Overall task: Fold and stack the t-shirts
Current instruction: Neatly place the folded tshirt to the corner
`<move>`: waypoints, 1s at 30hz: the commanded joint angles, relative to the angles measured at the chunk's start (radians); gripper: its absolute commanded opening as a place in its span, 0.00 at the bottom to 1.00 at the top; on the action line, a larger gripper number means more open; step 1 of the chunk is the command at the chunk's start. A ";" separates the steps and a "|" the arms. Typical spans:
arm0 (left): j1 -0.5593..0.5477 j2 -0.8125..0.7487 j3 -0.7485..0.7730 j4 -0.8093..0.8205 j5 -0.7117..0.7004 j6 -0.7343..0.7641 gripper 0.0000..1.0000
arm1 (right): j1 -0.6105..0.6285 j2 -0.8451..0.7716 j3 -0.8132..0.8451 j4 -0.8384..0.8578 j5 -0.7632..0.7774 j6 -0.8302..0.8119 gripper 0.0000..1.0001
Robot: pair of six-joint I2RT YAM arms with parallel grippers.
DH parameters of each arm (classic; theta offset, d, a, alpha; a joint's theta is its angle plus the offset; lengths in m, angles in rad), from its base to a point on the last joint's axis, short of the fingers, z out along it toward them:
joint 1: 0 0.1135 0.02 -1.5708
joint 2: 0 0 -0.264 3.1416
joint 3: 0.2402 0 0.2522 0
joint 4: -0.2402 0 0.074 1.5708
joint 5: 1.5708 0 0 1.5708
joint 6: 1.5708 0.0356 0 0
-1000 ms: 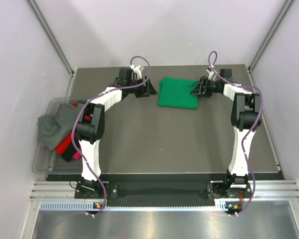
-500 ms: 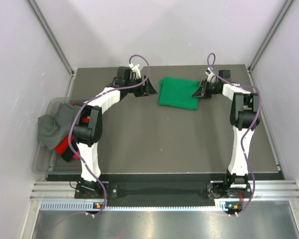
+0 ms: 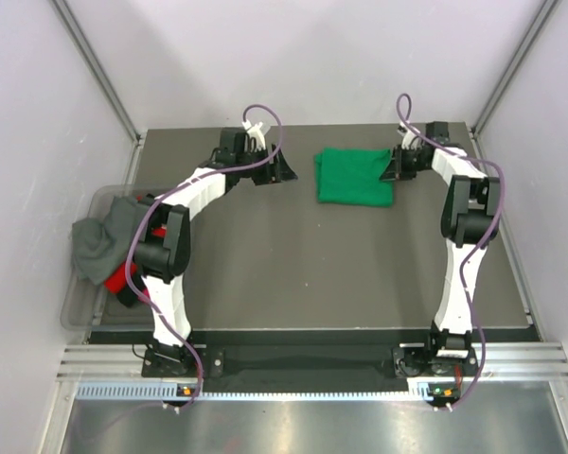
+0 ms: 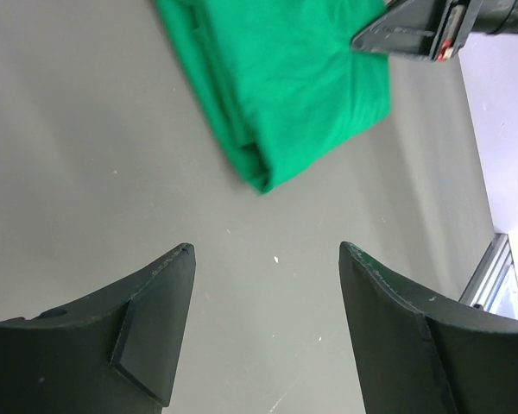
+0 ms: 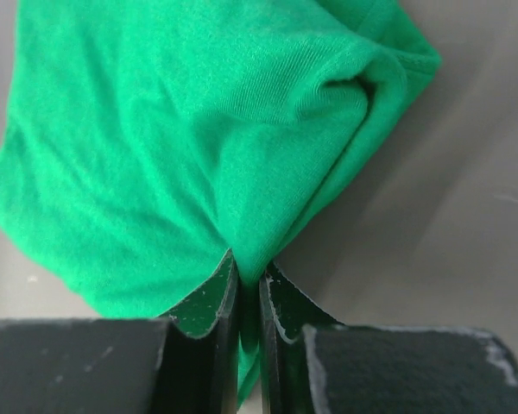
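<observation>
A folded bright green t-shirt lies flat on the dark table, at the back and right of centre. My right gripper is shut on a pinch of its right edge; the right wrist view shows green cloth squeezed between the jaws of that gripper. My left gripper stands open just left of the shirt, not touching it. In the left wrist view its gap shows only bare table, with the green t-shirt further ahead. A grey t-shirt and a red t-shirt lie bunched at the left.
A clear plastic bin at the table's left edge holds the grey and red cloth, the grey spilling over its rim. Metal frame posts and pale walls close in the back and sides. The right arm's black finger shows in the left wrist view.
My right gripper has shut on the green t-shirt's right edge and drawn it a little to the right. The left gripper has stayed open and nearly still.
</observation>
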 commanded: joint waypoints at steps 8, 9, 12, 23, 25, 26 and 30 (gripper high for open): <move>0.001 -0.082 -0.027 0.039 -0.006 0.047 0.72 | -0.110 -0.028 0.110 -0.043 0.135 -0.135 0.00; 0.001 -0.085 -0.031 0.041 -0.006 0.047 0.72 | -0.119 -0.032 0.110 -0.046 0.149 -0.144 0.00; 0.001 -0.091 -0.035 0.041 -0.009 0.050 0.72 | -0.140 -0.046 0.109 -0.047 0.164 -0.165 0.00; -0.002 -0.112 -0.064 0.042 -0.029 0.073 0.72 | -0.213 0.015 0.201 -0.012 0.247 -0.144 0.00; -0.002 -0.115 -0.070 0.041 -0.032 0.077 0.73 | -0.228 0.023 0.207 0.003 0.254 -0.129 0.00; -0.002 -0.115 -0.072 0.041 -0.034 0.079 0.73 | -0.234 0.035 0.211 0.017 0.258 -0.113 0.00; -0.002 -0.112 -0.074 0.039 -0.032 0.080 0.73 | -0.256 0.080 0.267 0.032 0.279 -0.081 0.00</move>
